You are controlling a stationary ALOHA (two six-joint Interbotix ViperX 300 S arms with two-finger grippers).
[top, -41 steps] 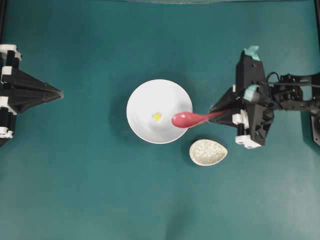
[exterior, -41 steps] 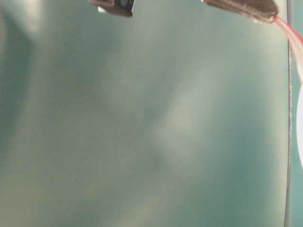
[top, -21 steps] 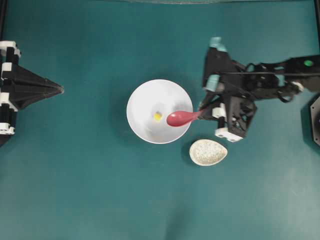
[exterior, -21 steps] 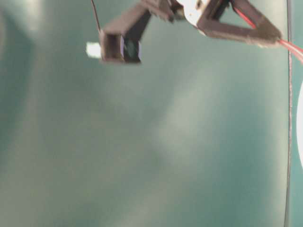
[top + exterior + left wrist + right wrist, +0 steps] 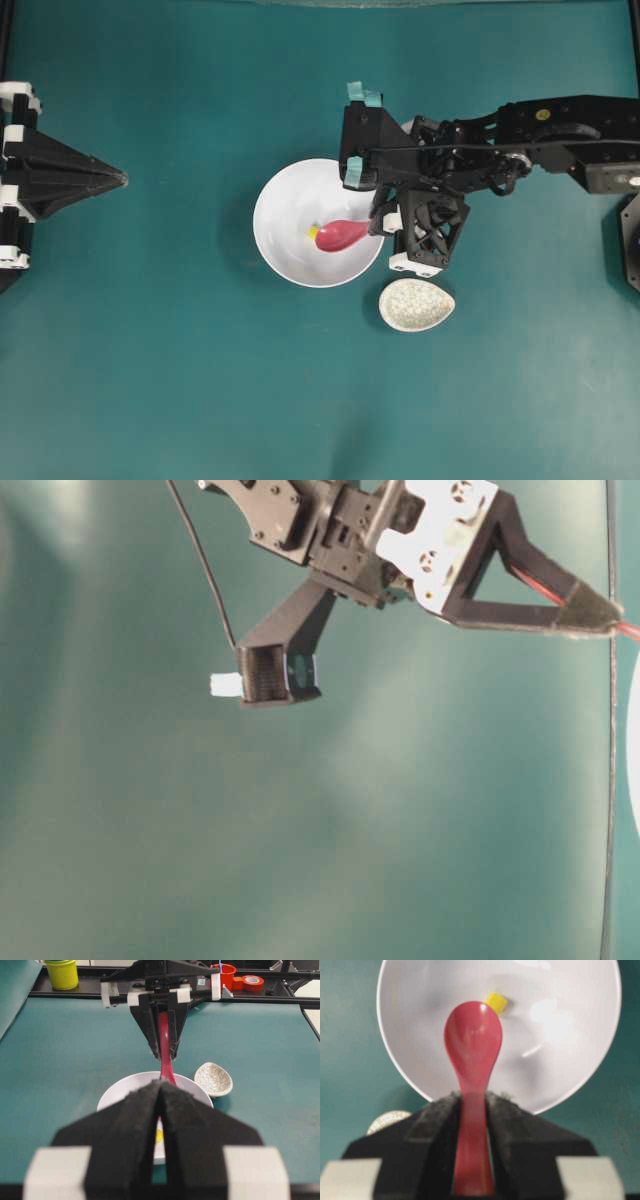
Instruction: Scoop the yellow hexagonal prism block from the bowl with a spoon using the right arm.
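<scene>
The white bowl (image 5: 285, 205) sits mid-table, and the tiny yellow hexagonal prism block (image 5: 312, 232) lies near its centre. My right gripper (image 5: 380, 222) is shut on the handle of the pink-red spoon (image 5: 340, 235). The scoop reaches down into the bowl, with its tip right beside the block. In the right wrist view the spoon (image 5: 472, 1040) points at the block (image 5: 496, 1002), which lies just past the tip, to its right, inside the bowl (image 5: 560, 1035). My left gripper (image 5: 120, 182) is shut and empty, far left of the bowl.
A speckled egg-shaped spoon rest (image 5: 416, 304) lies just right of and nearer than the bowl, under the right wrist. In the left wrist view a yellow cup (image 5: 62, 972), a red cup (image 5: 227, 970) and a red tape roll (image 5: 253, 982) stand beyond the table's far edge.
The right arm has moved left over the bowl. The spoon's scoop went from the bowl's right rim to the inside, up to the block. The left arm has not moved.
</scene>
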